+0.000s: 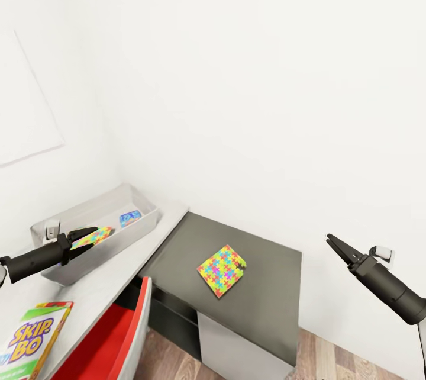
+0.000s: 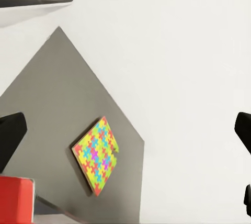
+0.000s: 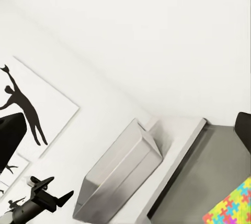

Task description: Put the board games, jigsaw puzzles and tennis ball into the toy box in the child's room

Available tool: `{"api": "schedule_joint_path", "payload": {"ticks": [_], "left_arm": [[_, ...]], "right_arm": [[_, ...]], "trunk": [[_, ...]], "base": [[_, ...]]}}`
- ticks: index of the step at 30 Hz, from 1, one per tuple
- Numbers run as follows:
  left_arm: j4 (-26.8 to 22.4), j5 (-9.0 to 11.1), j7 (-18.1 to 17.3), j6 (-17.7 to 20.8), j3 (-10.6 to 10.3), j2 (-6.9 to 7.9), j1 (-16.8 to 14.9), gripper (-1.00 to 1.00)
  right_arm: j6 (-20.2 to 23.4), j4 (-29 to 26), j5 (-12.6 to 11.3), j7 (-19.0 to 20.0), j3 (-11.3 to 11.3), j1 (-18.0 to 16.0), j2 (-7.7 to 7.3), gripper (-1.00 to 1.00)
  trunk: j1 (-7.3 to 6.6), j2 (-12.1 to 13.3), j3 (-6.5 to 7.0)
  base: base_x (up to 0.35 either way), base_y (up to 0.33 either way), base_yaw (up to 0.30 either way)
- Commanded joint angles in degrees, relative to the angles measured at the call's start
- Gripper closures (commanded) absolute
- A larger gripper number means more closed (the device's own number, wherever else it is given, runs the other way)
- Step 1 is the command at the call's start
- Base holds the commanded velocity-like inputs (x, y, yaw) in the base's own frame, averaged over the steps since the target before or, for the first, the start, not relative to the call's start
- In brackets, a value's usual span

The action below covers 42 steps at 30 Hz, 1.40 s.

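Observation:
The light grey toy box stands on the pale table at the left. Inside it lie one jigsaw puzzle and the small blue board game. My left gripper hovers open over the box with nothing between its fingers. The second jigsaw puzzle lies flat on the lower dark grey top, also seen from the left wrist. The Skip-Bo game rests at the desk's near left. My right gripper hangs open off the dark top's right side. Tennis ball, white-blue game and bed are out of view.
A red chair is tucked against the desk's front edge below the box. White walls close in behind the desk and on its left, with a framed picture on the left wall. Wood floor lies in front of the dark top.

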Motion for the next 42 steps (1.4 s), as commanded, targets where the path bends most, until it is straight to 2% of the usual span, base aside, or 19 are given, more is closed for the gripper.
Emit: {"api": "schedule_joint_path", "payload": {"ticks": [1, 12, 21, 42], "left_arm": [[0.0, -0.12, -0.22, 0.22, 0.07, 0.01, -0.04, -1.0], [0.0, -0.13, -0.22, 0.22, 0.07, 0.01, -0.04, -1.0], [0.0, -0.1, -0.29, -0.92, -0.08, 0.01, -0.04, -1.0], [0.0, -0.09, -0.31, -1.36, -0.28, 0.01, -0.04, -1.0]], "right_arm": [[0.31, 0.01, -0.09, 0.1, -0.04, -0.07, 0.0, -1.0], [0.27, 0.01, -0.09, 0.1, -0.07, -0.07, -0.01, -1.0], [0.26, 0.08, 0.0, 0.1, -0.12, -0.07, -0.01, -1.0], [0.26, 0.1, 0.0, 0.1, -0.12, -0.07, -0.07, -1.0]], "trunk": [[0.04, -0.12, -0.04], [0.04, -0.12, 0.78], [0.04, -0.12, 1.45], [0.04, -0.12, 3.02]], "base": [[0.0, -0.004, -0.208], [0.0, -0.011, -0.208], [0.0, -0.183, -0.208], [0.0, -0.006, -0.208]]}}
